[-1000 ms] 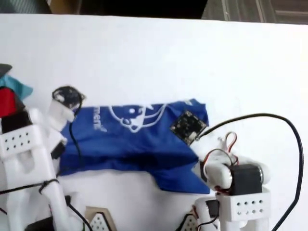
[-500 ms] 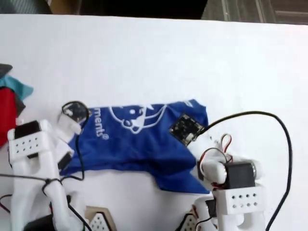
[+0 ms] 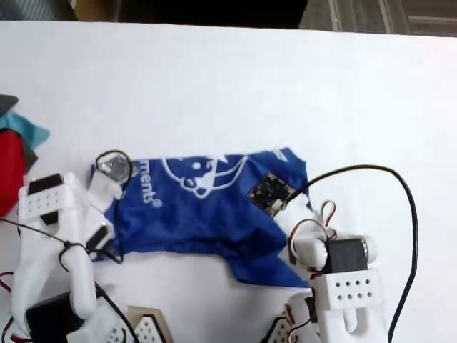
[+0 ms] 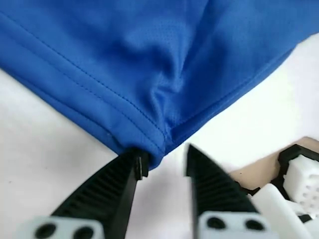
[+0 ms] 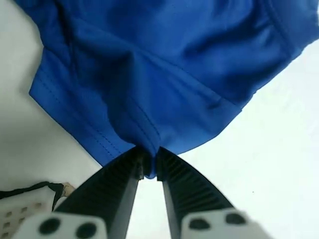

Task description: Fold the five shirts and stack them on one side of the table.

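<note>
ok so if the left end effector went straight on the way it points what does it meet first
The blue shirt: its hemmed corner sits right at the tips of the open left end effector, so it would likely meet that fabric first.

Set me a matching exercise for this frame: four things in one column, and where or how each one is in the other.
Things:
1. blue shirt
2. left gripper
3. right gripper
4. red cloth

States:
A. open, at a corner of the shirt
B. at the edge of the table
C. shut on a hem
D. spread mid-table

Pairs: 1-D, 2-A, 3-C, 4-B
</note>
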Controlling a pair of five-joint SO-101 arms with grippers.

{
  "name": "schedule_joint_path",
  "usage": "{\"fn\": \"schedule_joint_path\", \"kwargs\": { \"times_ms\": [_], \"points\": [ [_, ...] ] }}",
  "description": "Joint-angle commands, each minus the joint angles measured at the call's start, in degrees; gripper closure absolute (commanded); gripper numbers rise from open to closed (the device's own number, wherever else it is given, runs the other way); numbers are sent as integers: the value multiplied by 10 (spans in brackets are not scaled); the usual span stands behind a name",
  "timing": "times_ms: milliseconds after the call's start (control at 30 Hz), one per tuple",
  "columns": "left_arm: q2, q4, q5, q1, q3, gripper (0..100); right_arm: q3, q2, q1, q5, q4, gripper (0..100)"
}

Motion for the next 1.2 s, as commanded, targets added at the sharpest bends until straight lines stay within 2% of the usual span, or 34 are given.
{"fn": "schedule_joint_path", "kwargs": {
  "times_ms": [0,133,333,633,733,867,933,967,1000,1167],
  "points": [
    [0,3,-1,-5,-19,816,-2,-17,-2,5,-7,933],
    [0,19,-1,-5,-45,816,-2,-17,1,5,-7,876],
    [0,73,0,-5,-125,816,-51,-17,1,5,0,868],
    [0,200,16,-5,-320,814,-259,-17,-2,4,78,868],
    [3,217,25,-5,-368,813,-326,-12,1,1,81,870],
    [5,169,75,18,-370,832,-286,-11,2,-1,0,872],
    [5,131,105,43,-351,921,-234,-10,3,-3,-78,903],
    [6,108,124,59,-342,980,-207,-5,3,-13,-121,949],
    [6,87,143,74,-331,976,-183,7,3,-33,-164,991],
    [41,0,187,157,-283,973,-140,164,-2,-91,-299,976]
  ]
}}
